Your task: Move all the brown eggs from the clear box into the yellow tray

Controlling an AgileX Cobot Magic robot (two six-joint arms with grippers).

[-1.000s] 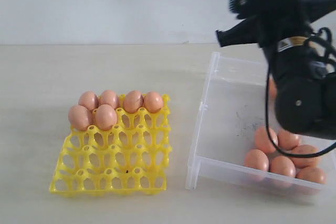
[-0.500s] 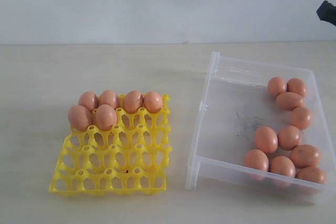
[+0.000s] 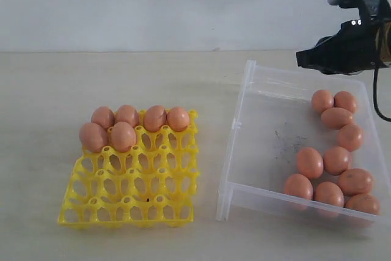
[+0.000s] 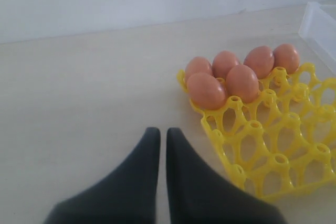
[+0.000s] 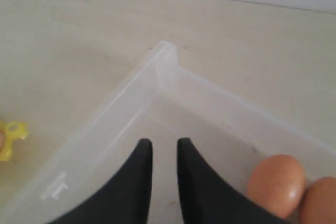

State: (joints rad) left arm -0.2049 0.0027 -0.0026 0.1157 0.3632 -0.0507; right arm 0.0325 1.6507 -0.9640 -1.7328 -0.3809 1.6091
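Note:
Six brown eggs [image 3: 123, 136] fill the far cups of the yellow tray [image 3: 131, 203] on the left. Several more brown eggs [image 3: 310, 162] lie along the right side of the clear box [image 3: 235, 151]. My right gripper [image 3: 300, 59] hovers over the box's far rim. In the right wrist view that gripper [image 5: 160, 142] stands slightly open and empty above the box corner [image 5: 163, 56], with an egg [image 5: 275, 183] off to one side. In the left wrist view my left gripper [image 4: 159, 132] is shut and empty over bare table beside the tray [image 4: 278, 156] and its eggs [image 4: 206, 90].
The tray and box sit side by side on a pale table with a narrow strip between them. A light wall stands behind. The left half of the box floor [image 3: 269, 145] holds no eggs. A box corner [image 4: 320, 22] shows beyond the tray.
The right arm loomed over the box a second ago, swung almost out of the exterior view, and now reaches in from the upper right. Eggs and tray are unmoved.

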